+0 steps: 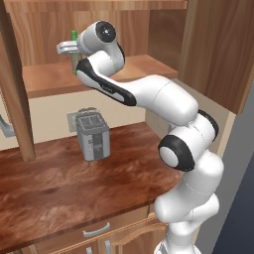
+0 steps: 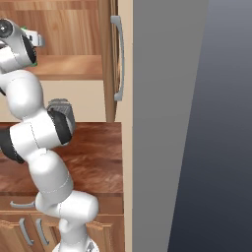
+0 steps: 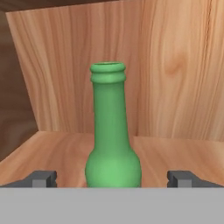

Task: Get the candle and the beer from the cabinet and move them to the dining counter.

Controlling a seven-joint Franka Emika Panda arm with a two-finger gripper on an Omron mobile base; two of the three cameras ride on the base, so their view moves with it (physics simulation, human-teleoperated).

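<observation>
While the gripper (image 3: 112,178) gapes wide, the beer (image 3: 111,144) stands between its fingertips — upright.

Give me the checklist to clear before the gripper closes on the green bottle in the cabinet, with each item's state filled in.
1. Jaws open: ok. The gripper has its dark fingertips spread wide.
2. Bottle between the fingertips: ok. The slim green glass bottle sits midway between them in the hand view.
3. Bottle upright: ok. Its neck rises straight from the wooden shelf.
4. Cabinet door out of the way: ok. The brown wooden wall cabinet stands open, the arm reaching inside.
5. Fingers far enough along the bottle to grip: cannot tell. Depth is not readable.
6. Candle clear of the gripper: cannot tell.
</observation>
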